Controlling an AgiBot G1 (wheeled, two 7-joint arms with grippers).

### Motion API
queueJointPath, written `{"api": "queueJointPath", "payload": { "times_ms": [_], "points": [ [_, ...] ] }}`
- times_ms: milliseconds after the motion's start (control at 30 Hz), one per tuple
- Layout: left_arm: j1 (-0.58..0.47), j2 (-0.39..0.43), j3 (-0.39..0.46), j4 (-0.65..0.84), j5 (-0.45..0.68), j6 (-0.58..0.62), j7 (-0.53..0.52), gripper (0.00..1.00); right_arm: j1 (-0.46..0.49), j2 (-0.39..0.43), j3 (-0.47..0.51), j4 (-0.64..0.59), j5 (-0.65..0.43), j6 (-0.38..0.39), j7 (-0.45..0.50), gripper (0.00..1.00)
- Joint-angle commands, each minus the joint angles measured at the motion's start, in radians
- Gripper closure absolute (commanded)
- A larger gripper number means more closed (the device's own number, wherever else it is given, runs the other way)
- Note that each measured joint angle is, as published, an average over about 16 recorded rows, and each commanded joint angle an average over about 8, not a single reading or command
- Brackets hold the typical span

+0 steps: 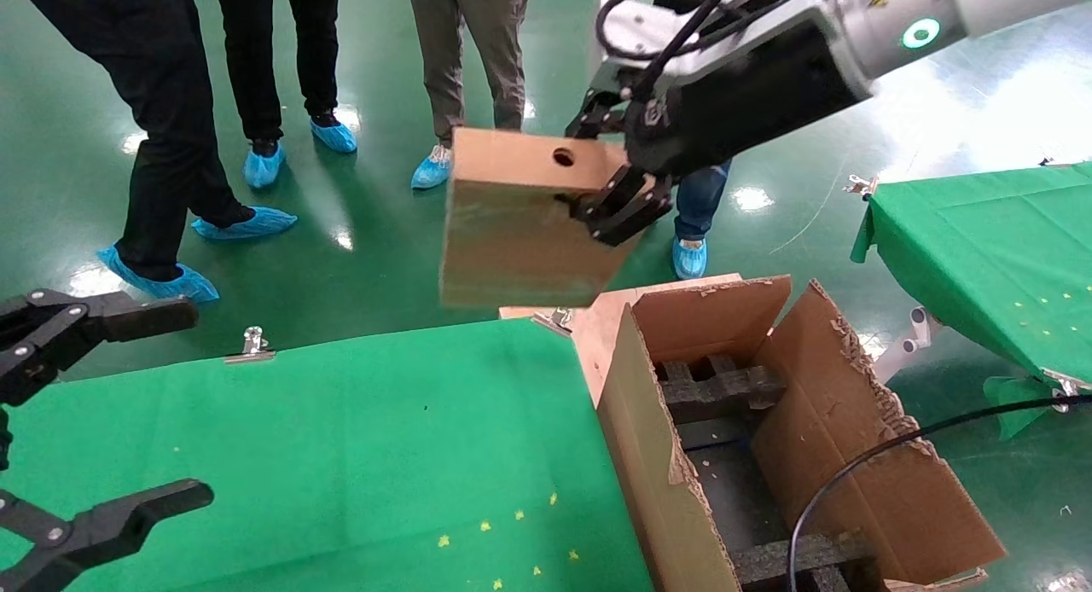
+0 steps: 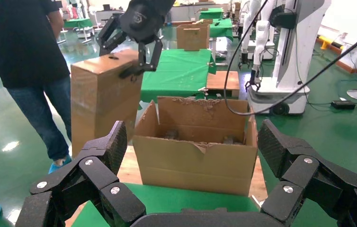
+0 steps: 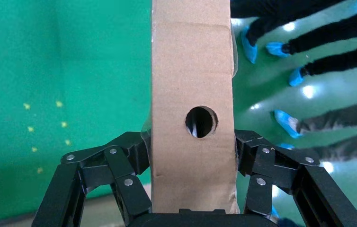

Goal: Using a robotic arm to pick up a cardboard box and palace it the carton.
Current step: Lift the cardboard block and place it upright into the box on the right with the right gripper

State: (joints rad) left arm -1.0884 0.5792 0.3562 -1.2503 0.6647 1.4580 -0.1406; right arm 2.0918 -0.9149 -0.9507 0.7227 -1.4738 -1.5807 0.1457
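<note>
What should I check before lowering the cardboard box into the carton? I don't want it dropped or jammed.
1. Right gripper clamped on both faces of the cardboard box: ok.
2. Box lifted free of the table: ok.
3. Box directly above the carton opening: not ok, it hangs beyond the carton's far-left corner.
4. Flaps open: ok.
5. Space between the foam inserts: cannot tell.
6. Left gripper clear, open over the table's left edge: ok.

You face a glossy green floor (image 1: 358,268) with light glare, 2 green-clothed tables (image 1: 341,455) and bystanders' legs (image 1: 171,106).
</note>
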Motion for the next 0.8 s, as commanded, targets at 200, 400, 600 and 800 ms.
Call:
{"api": "queueJointPath", "payload": {
  "times_ms": [200, 400, 600, 800],
  "points": [
    [0.0, 0.0, 0.0, 0.0, 0.0, 0.0, 0.0, 0.0, 0.053, 0.036, -0.052, -0.036, 0.017, -0.002, -0.006, 1.0],
    [0.0, 0.0, 0.0, 0.0, 0.0, 0.0, 0.0, 0.0, 0.091, 0.121, -0.095, -0.023, 0.025, -0.004, 0.018, 1.0],
    [0.0, 0.0, 0.0, 0.0, 0.0, 0.0, 0.0, 0.0, 0.124, 0.249, -0.158, 0.058, 0.023, -0.008, 0.081, 1.0],
    [0.0, 0.0, 0.0, 0.0, 0.0, 0.0, 0.0, 0.0, 0.144, 0.4, -0.229, 0.202, 0.025, -0.007, 0.189, 1.0]
  ]
}}
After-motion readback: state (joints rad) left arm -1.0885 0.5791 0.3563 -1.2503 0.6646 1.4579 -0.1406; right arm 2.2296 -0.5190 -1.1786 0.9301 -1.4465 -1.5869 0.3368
